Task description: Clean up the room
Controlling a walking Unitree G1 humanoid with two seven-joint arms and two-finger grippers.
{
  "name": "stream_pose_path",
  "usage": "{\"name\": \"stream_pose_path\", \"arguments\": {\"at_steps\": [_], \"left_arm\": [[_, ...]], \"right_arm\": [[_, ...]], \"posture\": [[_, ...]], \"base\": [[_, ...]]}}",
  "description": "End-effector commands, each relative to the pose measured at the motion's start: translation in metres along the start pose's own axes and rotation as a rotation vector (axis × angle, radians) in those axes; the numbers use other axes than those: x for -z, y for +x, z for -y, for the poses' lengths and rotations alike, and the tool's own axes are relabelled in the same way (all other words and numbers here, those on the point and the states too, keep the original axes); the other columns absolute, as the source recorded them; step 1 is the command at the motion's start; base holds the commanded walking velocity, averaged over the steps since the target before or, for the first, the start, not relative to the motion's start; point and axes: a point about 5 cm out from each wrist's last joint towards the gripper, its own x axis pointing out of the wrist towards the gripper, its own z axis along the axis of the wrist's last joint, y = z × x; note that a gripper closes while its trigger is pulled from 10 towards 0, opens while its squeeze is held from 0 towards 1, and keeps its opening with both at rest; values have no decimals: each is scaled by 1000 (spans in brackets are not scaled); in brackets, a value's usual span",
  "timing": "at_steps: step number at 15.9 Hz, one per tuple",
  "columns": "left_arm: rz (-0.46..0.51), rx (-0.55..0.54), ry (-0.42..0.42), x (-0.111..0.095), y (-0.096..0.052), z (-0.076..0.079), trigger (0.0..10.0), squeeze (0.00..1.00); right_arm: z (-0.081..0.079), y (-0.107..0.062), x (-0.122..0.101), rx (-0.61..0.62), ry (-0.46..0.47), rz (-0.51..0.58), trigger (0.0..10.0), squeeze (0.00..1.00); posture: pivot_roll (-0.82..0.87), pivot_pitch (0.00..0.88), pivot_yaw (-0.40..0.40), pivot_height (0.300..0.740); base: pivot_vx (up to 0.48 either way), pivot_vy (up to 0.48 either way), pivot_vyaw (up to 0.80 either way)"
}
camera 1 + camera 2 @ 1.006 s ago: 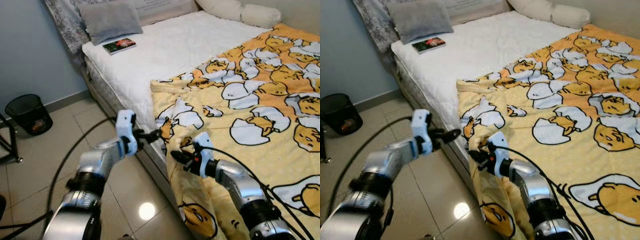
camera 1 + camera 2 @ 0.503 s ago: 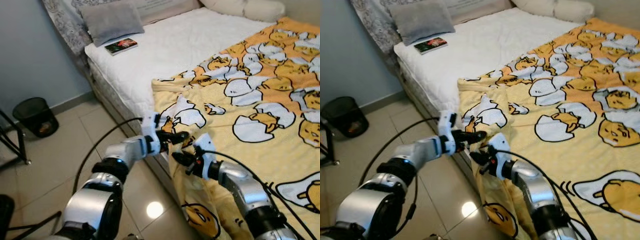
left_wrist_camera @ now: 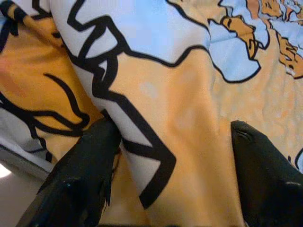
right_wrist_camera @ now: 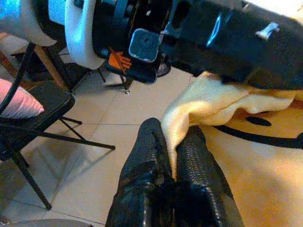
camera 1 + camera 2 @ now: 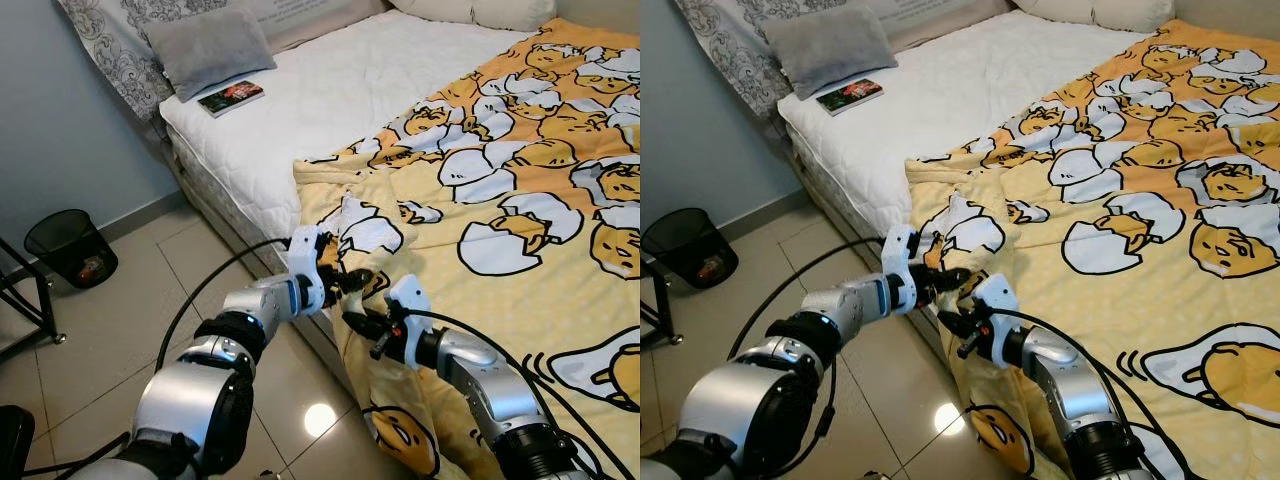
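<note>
At the bed's side edge, right hand [image 5: 952,326] pinches the blanket [image 5: 1140,230] hem; left hand [image 5: 945,279] spread around a fold.

Soft yellow fleece blanket printed with cartoon eggs [image 5: 520,190] spread across the right side of the bed; its near corner bunched and rumpled, draping over the mattress edge toward the floor.

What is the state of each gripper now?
Left gripper: open, fingers astride a blanket fold.
Right gripper: shut on the blanket edge.
</note>
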Motion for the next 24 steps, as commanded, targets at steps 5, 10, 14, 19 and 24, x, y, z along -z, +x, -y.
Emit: {"name": "stream_pose_path", "arguments": {"at_steps": [5,10,14,19,24], "left_arm": [[35,-7,-3,-7,-5,-7,0,0],[42,-6,-24,-6,-6,-9,0,0],[80,-83,-14,-12,-15,-24,0,0],[92,-141,137,-19,-43,-54,0,0],[136,-224,264,-4,-79,-81,0,0]], "right_arm": [[-6,7,-4,-20,-7,4,0,0],[-9,3,-6,-57,110,18,10000,1000],[-4,-21,-13,-108,118,29,10000,1000],[17,-64,-27,-51,107,63,10000,1000],[19,-56,-24,79,96,61,10000,0]], "posture": [[-103,0,175,740],[-103,0,177,740],[-93,0,172,740],[-64,0,143,740],[-48,0,116,740]], "base": [[0,0,0],[0,0,0],[0,0,0],[0,0,0],[0,0,0]]}}
